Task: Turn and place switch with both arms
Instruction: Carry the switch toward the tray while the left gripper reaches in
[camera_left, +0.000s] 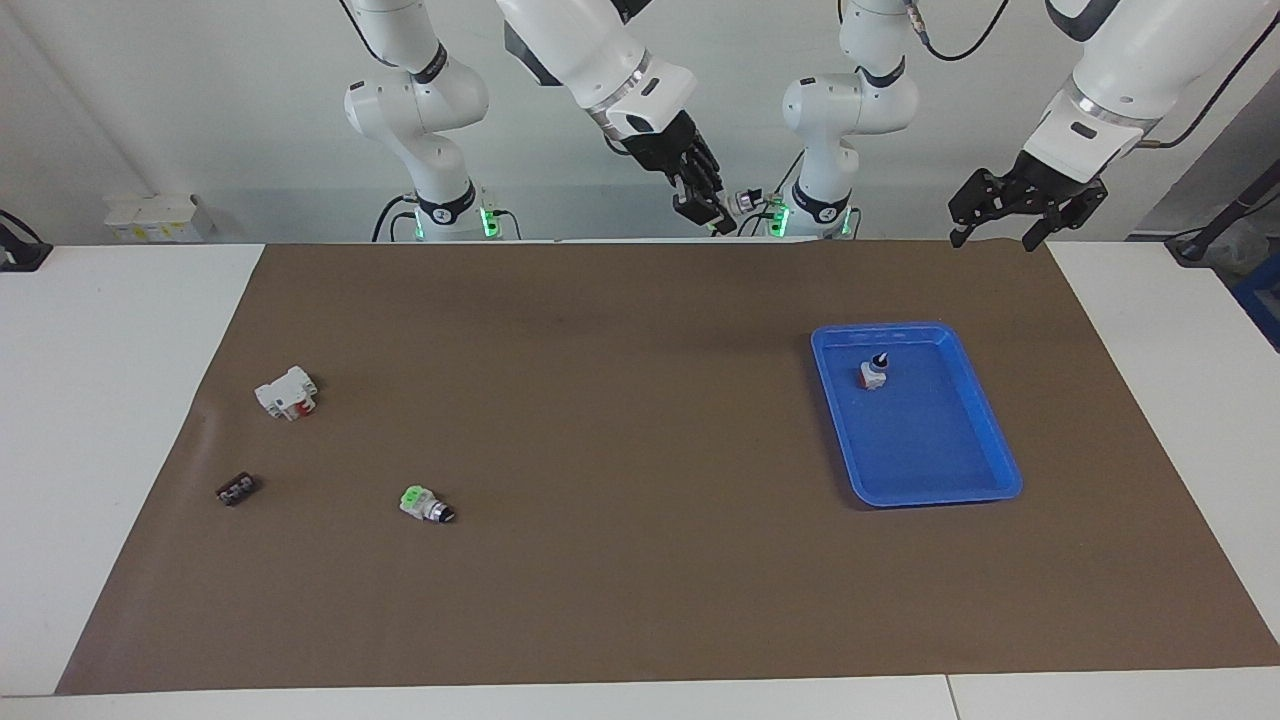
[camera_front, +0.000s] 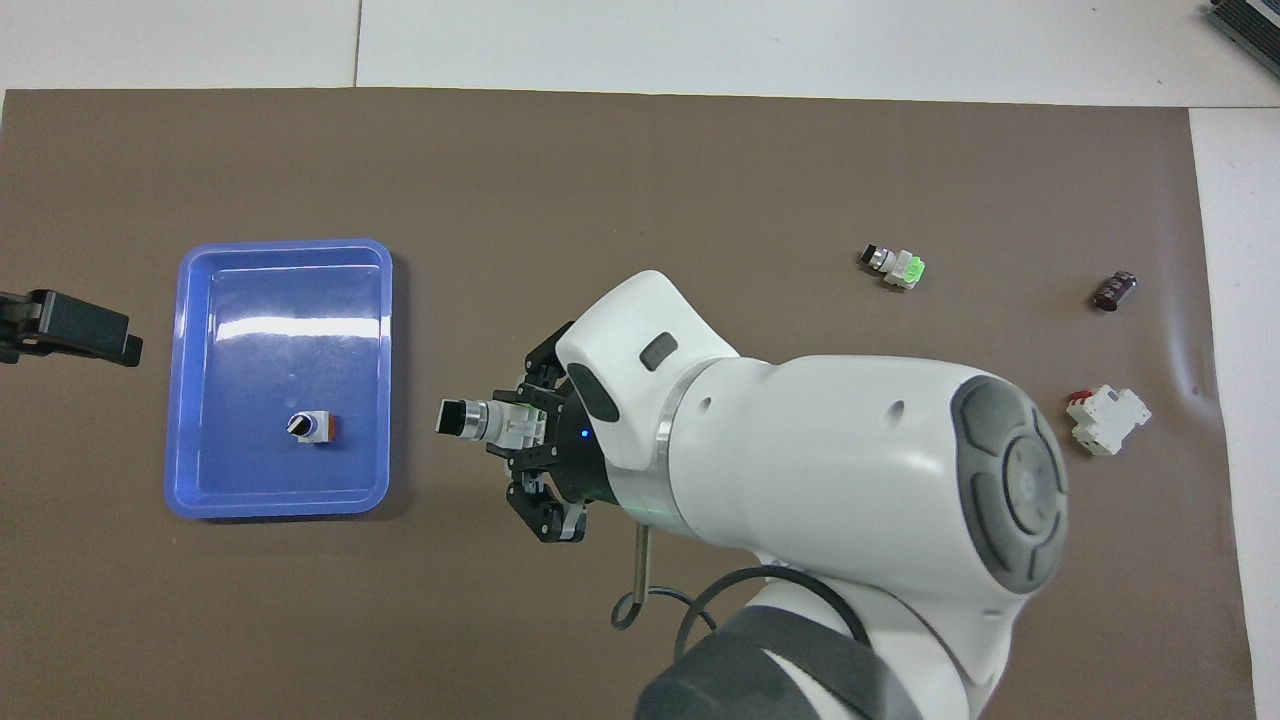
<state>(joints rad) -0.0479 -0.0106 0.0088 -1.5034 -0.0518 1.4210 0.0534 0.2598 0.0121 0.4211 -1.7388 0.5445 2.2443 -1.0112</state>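
Observation:
My right gripper (camera_left: 714, 208) is raised and shut on the switch (camera_left: 746, 200), a whitish block with a silver collar and a black knob tip. In the overhead view the right gripper (camera_front: 520, 432) holds the switch (camera_front: 478, 419) level over the brown mat, beside the blue tray, with the knob tip pointing toward the left arm's end. My left gripper (camera_left: 1000, 232) hangs open and empty in the air, past the tray toward the left arm's end of the table. Only its tip (camera_front: 95, 338) shows in the overhead view.
The blue tray (camera_left: 1000, 470) (camera_front: 190, 400) holds a black-knobbed switch with a red base (camera_left: 874, 373) (camera_front: 314, 426). Toward the right arm's end lie a bright green-block switch (camera_left: 426, 503) (camera_front: 892, 266), a white and red breaker (camera_left: 287, 393) (camera_front: 1107, 420) and a small dark part (camera_left: 237, 489) (camera_front: 1115, 290).

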